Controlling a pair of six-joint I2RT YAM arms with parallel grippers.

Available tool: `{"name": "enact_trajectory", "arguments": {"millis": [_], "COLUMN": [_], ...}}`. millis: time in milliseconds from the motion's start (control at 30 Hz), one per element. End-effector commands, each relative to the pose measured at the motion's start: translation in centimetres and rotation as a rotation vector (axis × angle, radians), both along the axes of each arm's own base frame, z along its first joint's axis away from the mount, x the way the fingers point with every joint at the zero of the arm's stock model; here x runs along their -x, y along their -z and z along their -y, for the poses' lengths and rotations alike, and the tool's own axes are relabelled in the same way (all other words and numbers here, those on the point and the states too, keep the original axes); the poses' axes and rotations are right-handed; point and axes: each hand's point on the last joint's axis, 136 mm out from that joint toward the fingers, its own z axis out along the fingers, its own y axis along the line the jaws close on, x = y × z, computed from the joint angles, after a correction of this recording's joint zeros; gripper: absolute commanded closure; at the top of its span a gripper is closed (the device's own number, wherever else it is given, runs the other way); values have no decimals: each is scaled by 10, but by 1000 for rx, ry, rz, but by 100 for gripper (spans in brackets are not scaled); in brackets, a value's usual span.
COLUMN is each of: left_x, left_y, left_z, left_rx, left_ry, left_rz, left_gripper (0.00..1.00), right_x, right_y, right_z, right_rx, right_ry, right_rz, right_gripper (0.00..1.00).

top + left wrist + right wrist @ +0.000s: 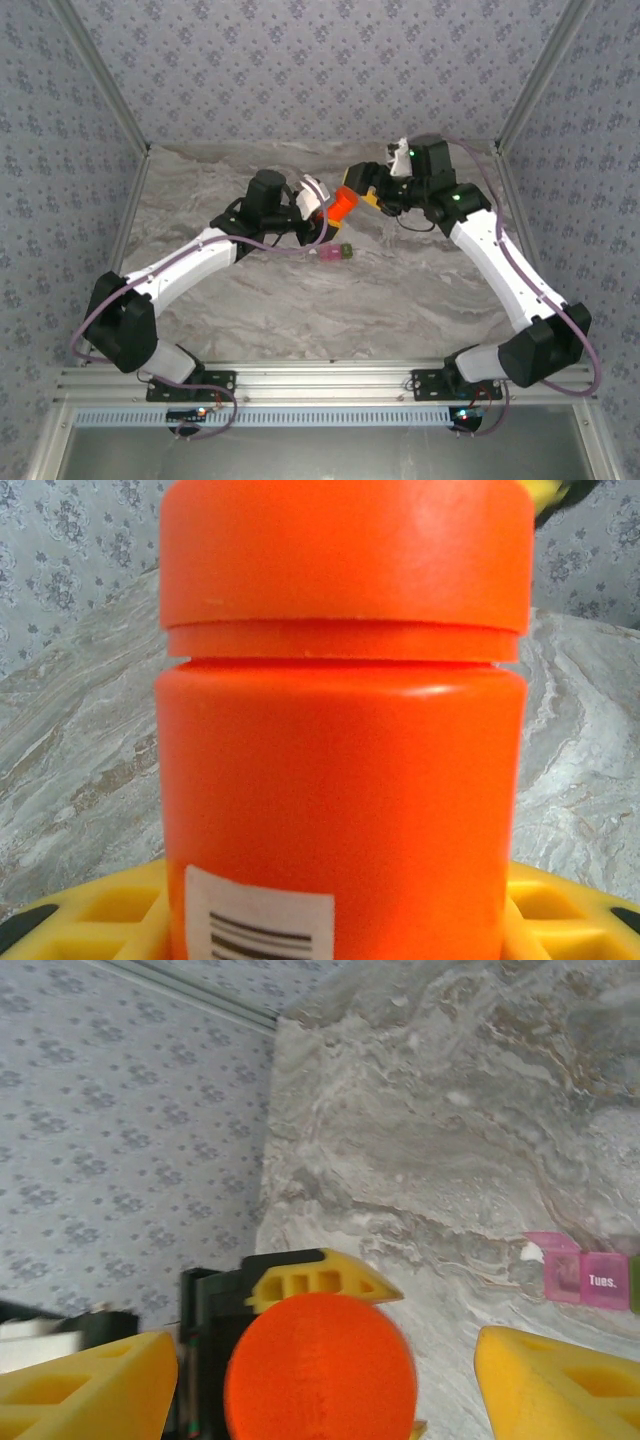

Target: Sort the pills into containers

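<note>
While my left gripper (318, 203) is clamping the orange bottle (340, 780) by its body, I am watching the right gripper (368, 190) through its wrist view. Its yellow fingers (90, 1385) are standing apart, one on either side of the cap (320, 1365), with a gap showing on each side, so nothing is gripping the cap. The bottle's long axis is pointing straight at the right wrist, cap end-on, so I am judging that the coming move is a square close on that cap. The containers (335, 253) are lying on the table (420, 300) just nearside of the bottle, closer to the left gripper.
</note>
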Motion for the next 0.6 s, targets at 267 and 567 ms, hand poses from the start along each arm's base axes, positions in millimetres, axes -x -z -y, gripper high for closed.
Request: {"name": "enact_trajectory", "arguments": {"millis": [267, 567], "left_x": [2, 2], "left_y": [-25, -27], "left_z": [8, 8], "left_rx": [45, 49], "left_ry": [44, 49], "left_rz": [50, 52], "left_gripper": [100, 100], "right_x": [4, 0], "right_y": [16, 0], "right_z": [-14, -23], "right_rx": [37, -11], "right_ry": [-23, -226], "right_rz": [-37, 147], "right_gripper": [33, 52]}}
